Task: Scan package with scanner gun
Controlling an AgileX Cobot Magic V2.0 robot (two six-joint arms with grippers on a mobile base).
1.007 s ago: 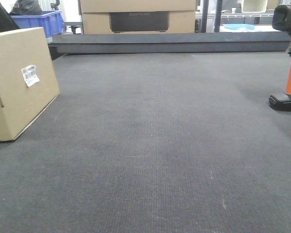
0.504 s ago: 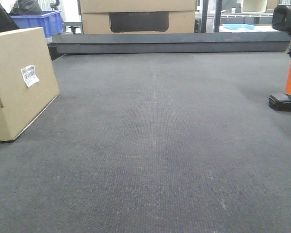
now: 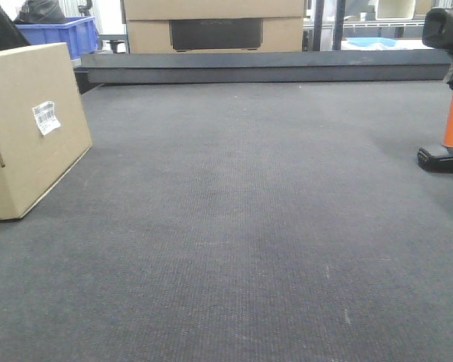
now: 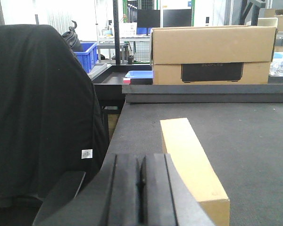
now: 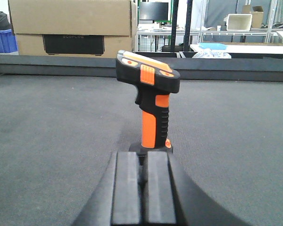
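The package (image 3: 30,128), a tan cardboard box, stands on edge at the left of the dark mat with its white barcode label (image 3: 46,118) facing the middle. In the left wrist view its top edge (image 4: 191,155) runs just right of my left gripper (image 4: 141,162), which is shut and empty. The scanner gun (image 3: 451,90) stands upright on its black foot at the right edge of the front view. In the right wrist view the scanner gun (image 5: 150,101) stands straight ahead of my right gripper (image 5: 142,160), which is shut with nothing in it, a short way behind the foot.
A raised dark ledge (image 3: 264,66) crosses the back of the mat. Behind it sit stacked big cardboard boxes with a dark panel (image 3: 215,26) and a blue bin (image 3: 60,34). A black-clothed figure or chair (image 4: 37,122) fills the left of the left wrist view.
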